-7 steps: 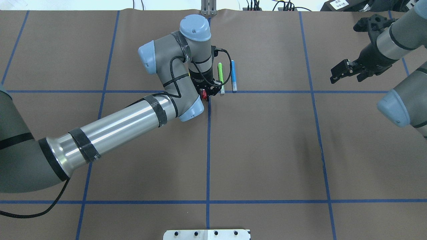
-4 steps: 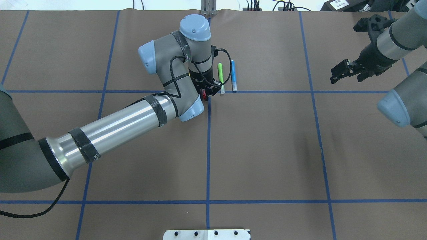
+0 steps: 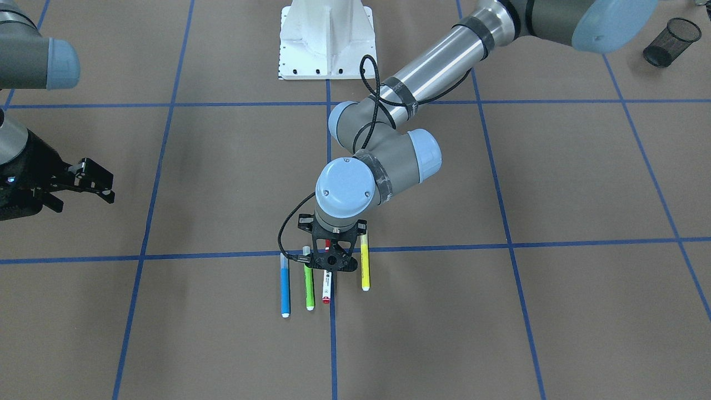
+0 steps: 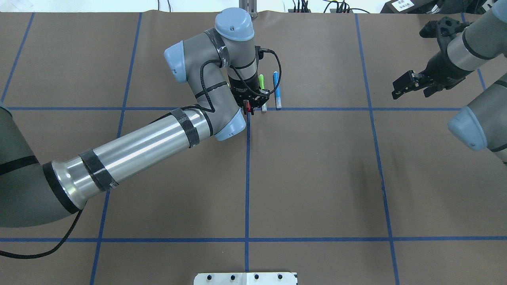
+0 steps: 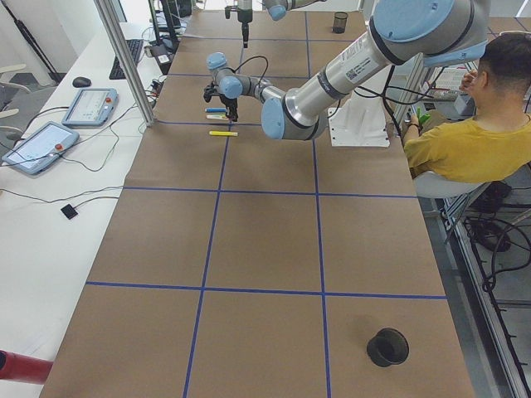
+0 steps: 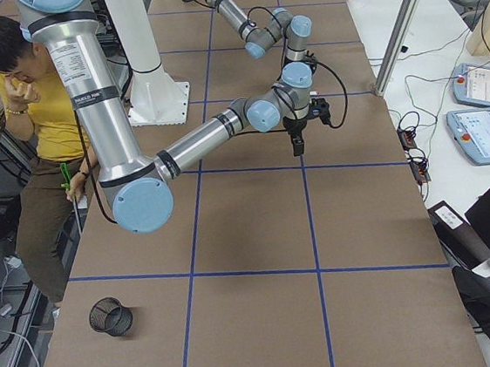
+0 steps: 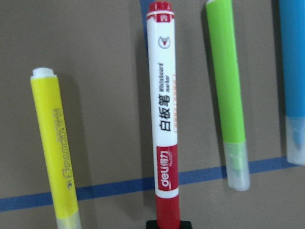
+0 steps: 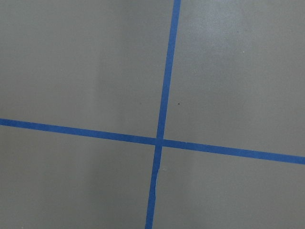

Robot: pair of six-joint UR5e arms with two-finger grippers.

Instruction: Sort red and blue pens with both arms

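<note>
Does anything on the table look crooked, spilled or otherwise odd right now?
Nothing stands out. The slim blue highlighter, slim green highlighter, red-capped white marker and slim yellow highlighter sit parallel in a row, the left tool closed on the marker's red cap.

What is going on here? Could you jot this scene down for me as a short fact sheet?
Pens in row: blue highlighter, green highlighter, red marker, yellow highlighter
Left end effector: closed on the red marker's cap end
Right end effector: open, empty, far from the pens
Blue highlighter: lying on the table, untouched
Surface: brown table with blue tape grid
</note>
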